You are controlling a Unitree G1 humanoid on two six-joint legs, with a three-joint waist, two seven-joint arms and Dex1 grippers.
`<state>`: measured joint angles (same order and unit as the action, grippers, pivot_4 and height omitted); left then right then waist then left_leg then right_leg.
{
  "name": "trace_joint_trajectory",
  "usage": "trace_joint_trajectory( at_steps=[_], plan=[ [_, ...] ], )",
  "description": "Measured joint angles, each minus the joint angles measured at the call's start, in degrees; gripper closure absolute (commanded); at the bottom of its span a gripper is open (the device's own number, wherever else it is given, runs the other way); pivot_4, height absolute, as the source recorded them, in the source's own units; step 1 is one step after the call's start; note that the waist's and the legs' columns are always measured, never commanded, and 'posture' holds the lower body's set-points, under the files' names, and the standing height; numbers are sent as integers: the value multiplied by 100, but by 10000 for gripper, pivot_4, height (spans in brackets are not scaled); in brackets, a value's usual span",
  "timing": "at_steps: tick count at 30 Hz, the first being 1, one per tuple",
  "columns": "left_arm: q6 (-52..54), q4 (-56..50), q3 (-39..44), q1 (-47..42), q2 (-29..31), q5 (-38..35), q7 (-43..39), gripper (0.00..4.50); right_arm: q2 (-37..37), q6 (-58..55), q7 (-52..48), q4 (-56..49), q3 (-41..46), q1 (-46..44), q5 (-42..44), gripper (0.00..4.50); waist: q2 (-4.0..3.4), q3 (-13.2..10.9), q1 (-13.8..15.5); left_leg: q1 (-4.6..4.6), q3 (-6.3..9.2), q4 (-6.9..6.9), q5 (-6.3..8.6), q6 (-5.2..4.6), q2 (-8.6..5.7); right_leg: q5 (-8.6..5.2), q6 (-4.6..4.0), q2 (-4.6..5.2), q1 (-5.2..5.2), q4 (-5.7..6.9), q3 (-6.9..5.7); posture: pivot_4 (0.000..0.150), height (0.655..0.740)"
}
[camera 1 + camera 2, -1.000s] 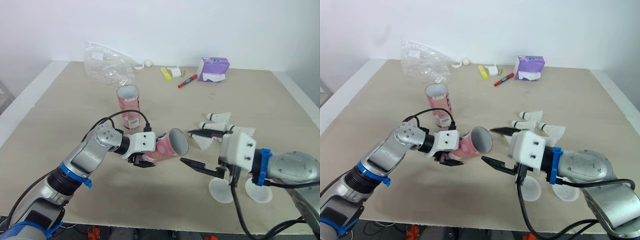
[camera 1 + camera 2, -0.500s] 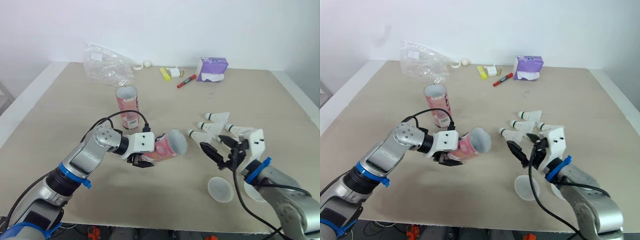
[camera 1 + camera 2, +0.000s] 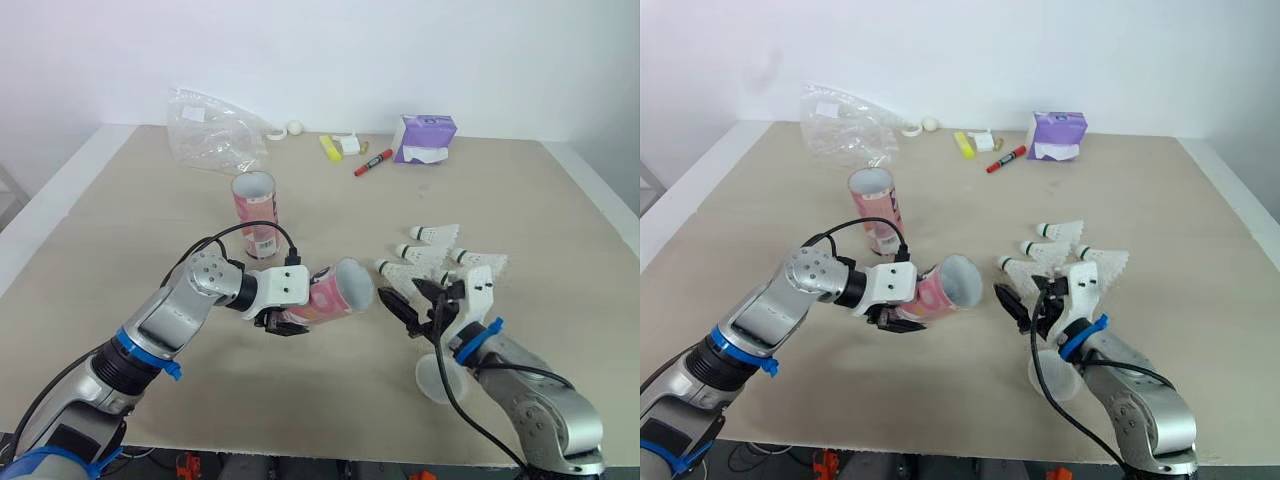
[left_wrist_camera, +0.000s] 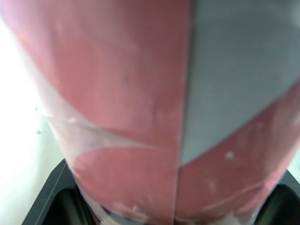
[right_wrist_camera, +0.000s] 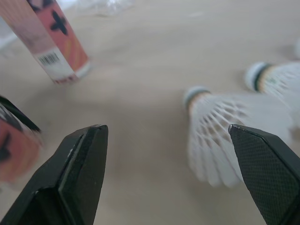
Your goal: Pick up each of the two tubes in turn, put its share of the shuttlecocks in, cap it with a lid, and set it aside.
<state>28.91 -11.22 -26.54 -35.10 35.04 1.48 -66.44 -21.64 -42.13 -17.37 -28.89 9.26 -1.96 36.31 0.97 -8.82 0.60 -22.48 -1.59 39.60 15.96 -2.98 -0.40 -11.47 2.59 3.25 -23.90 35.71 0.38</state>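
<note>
My left gripper (image 3: 283, 318) is shut on a pink tube (image 3: 335, 292), held tilted just above the table with its open mouth toward the right; in the left wrist view the tube (image 4: 150, 108) sits between the black fingers (image 4: 51, 201). A second pink tube (image 3: 257, 212) stands upright behind it. My right gripper (image 3: 415, 305) is open, low over the table beside the nearest shuttlecock (image 3: 403, 271), with nothing between its fingers (image 5: 79, 173). Three more shuttlecocks (image 3: 436, 233) (image 3: 482, 263) lie just behind. A white lid (image 3: 432, 385) lies partly under the right arm.
A crumpled clear plastic bag (image 3: 215, 130) lies at the back left. Along the back edge are a purple tissue pack (image 3: 428, 138), a red marker (image 3: 374, 162), a yellow item (image 3: 331, 147) and small white bits.
My right gripper has drawn back from the held tube's mouth, turned over and dropped low beside the shuttlecocks, still open. The left gripper and its tube have stayed put.
</note>
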Motion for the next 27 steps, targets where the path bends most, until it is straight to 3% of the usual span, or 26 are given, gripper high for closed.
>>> trace_joint_trajectory(
  at_steps=[8, 12, 17, 27],
  plan=[
    [2, -17, -9, 10, -4, 20, 25, 14837, 272, -536, 269, 364, 14, -369, 266, 998, 0, 0, 3, -2, -1, 0, 0, 0, -3, -1, 0, 3, 1, 0, 2, 1500, 7400],
    [15, -65, -8, 55, -4, 28, 68, 14837, 330, -671, 389, 580, 91, -584, 327, 19026, -1, 0, 1, -1, -1, 0, 0, 0, -3, 0, -1, 3, 0, 0, 1, 1500, 7400],
    [25, -69, -9, 64, -5, 29, 82, 14837, 395, -766, 428, 857, 255, -837, 409, 44668, -1, 0, 1, -1, -1, 0, 0, 0, -3, 0, -1, 3, 1, 0, 1, 1500, 7400],
    [25, -58, -1, 67, -11, 31, 96, 14837, 413, -858, 483, 1115, 261, -1033, 442, 44668, -2, 0, 2, -1, -1, 0, 0, -1, -4, 0, 0, 4, 1, -1, 1, 1500, 7400]
  ],
)
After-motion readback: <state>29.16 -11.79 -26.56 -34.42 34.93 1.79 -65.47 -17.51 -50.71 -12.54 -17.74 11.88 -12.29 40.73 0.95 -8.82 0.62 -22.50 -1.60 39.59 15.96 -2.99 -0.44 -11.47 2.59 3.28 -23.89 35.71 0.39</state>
